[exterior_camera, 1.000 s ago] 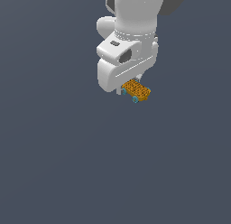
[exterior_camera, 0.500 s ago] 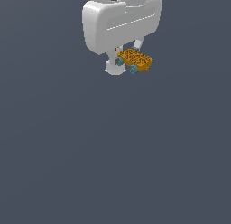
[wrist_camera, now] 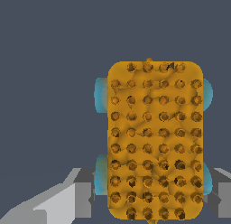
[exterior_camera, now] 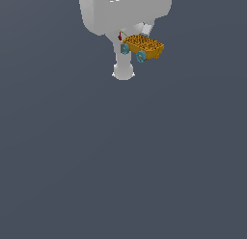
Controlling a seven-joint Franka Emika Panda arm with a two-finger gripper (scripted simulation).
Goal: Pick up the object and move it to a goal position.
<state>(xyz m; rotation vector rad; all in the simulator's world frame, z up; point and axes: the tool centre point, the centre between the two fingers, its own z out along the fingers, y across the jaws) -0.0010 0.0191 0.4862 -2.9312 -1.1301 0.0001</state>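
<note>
Jaws clamping orange cart (exterior_camera: pixel 144 46), fingertips hidden

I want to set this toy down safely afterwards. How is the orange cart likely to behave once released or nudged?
The orange cart has teal wheels, so it would probably roll if nudged. It looks like rigid brick plastic and likely keeps its shape in the gripper. Its studded top may give some grip, though the sides look smooth.

one orange cart (exterior_camera: pixel 143 46), one red dot (exterior_camera: pixel 119 37), two fingers (exterior_camera: pixel 123 64)
</note>
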